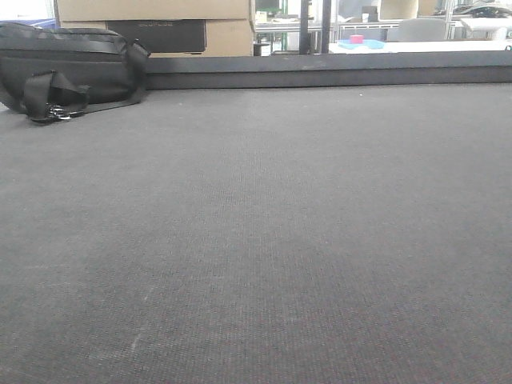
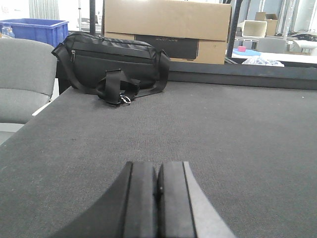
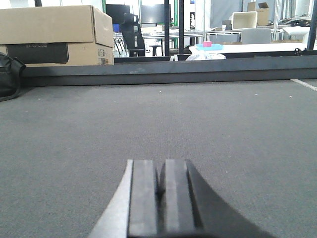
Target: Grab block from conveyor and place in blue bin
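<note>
The conveyor (image 1: 264, 232) is a wide dark grey woven belt with a low black rail (image 1: 336, 72) along its far edge. No block shows on the belt in any view. The blue bin (image 2: 37, 29) stands at the far left in the left wrist view, behind a grey chair. My left gripper (image 2: 158, 168) is shut and empty, low over the belt (image 2: 223, 129). My right gripper (image 3: 161, 166) is shut and empty, low over the belt (image 3: 163, 119). Neither gripper shows in the front view.
A black bag (image 1: 68, 68) with straps lies at the belt's far left, also in the left wrist view (image 2: 114, 64). Cardboard boxes (image 2: 168, 29) stand behind the rail. A grey chair (image 2: 22, 79) is beside the belt's left edge. A far table holds a small pink object (image 1: 357, 38).
</note>
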